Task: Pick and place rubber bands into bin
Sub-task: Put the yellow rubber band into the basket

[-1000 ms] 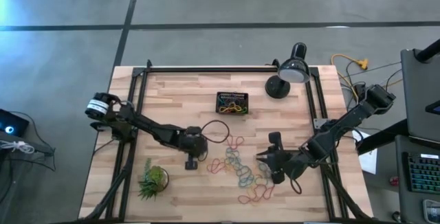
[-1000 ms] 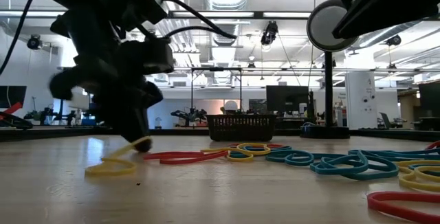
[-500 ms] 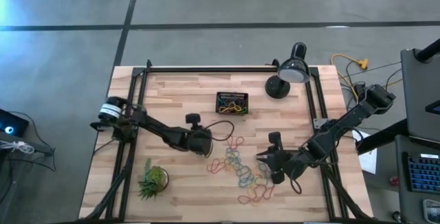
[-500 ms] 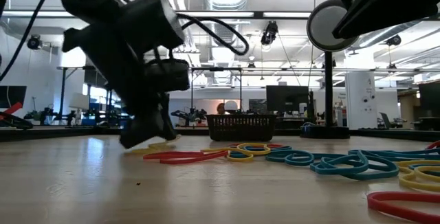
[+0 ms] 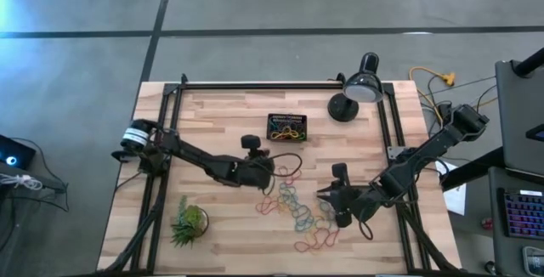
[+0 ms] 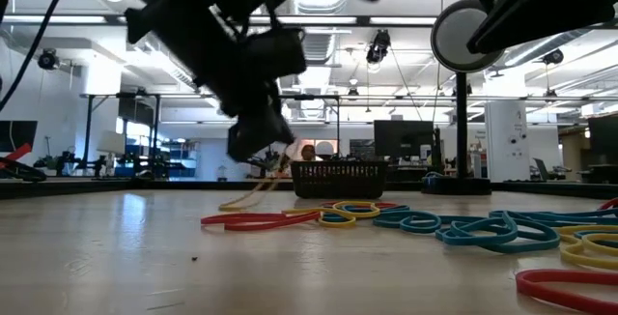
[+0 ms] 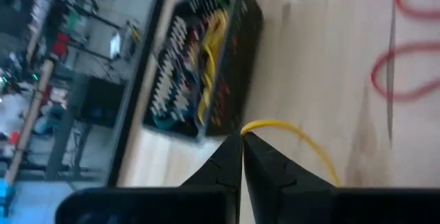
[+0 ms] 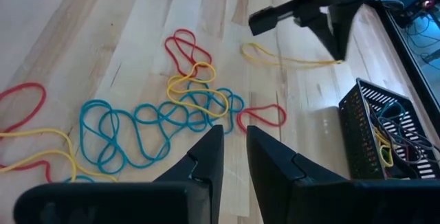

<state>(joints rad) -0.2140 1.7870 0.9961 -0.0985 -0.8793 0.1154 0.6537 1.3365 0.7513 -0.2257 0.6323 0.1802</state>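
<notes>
My left gripper (image 5: 270, 168), mid-frame, is clamped on a yellow rubber band (image 7: 289, 129), just below the bin (image 5: 287, 127). My right gripper (image 5: 325, 194), lower right, hovers slightly parted over the loose rubber bands (image 5: 299, 211).

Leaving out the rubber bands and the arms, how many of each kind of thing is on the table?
bin: 1
desk lamp: 1
plant: 1
Total: 3
</notes>
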